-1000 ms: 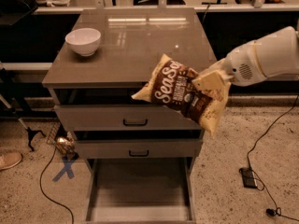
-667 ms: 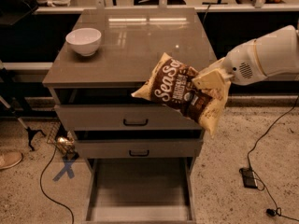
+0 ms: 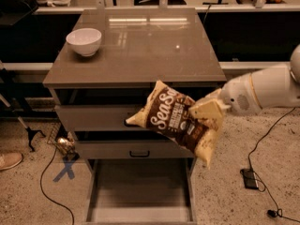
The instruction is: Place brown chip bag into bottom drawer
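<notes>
The brown chip bag (image 3: 174,119) hangs in the air in front of the cabinet's two upper drawers, tilted, with white script lettering and pale yellow edges. My gripper (image 3: 206,110) comes in from the right on a white arm and is shut on the bag's right side. The bottom drawer (image 3: 139,191) is pulled open below, a wide tray with a bare flat floor. The bag is above and slightly right of the drawer's middle, well above its floor.
A white bowl (image 3: 84,41) stands on the cabinet top (image 3: 140,46) at the back left. Cables (image 3: 51,186) run on the floor at left. A small black device (image 3: 250,178) with a cord lies on the floor at right. A shoe (image 3: 8,161) shows at far left.
The bag and my gripper have moved lower, from level with the top drawer's front down across the two upper drawers. The grip on the bag is unchanged.
</notes>
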You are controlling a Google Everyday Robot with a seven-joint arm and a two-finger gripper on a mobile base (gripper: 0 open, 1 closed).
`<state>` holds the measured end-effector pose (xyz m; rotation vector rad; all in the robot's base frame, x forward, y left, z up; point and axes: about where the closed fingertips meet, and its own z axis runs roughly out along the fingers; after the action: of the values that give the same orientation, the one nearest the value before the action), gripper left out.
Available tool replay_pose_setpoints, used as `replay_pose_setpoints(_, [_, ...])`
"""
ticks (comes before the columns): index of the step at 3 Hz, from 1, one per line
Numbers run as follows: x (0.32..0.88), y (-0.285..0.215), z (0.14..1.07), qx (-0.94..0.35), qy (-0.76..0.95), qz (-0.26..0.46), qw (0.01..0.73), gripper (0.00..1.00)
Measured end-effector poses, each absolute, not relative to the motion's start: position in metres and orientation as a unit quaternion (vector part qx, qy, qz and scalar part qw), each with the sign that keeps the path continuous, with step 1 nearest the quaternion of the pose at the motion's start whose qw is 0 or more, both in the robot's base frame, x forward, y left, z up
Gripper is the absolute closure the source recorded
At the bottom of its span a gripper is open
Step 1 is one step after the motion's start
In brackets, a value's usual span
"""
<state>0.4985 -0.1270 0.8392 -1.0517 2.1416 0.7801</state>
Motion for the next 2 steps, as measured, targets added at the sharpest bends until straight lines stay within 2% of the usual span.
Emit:
replay_pose_setpoints(1, [0.449, -0.110, 0.777, -0.346, 0.816, 0.377, 0.269, 1.00])
replay_pose_setpoints(2, [0.410, -0.088, 0.710, -0.287, 0.834, 0.415, 0.222, 1.00])
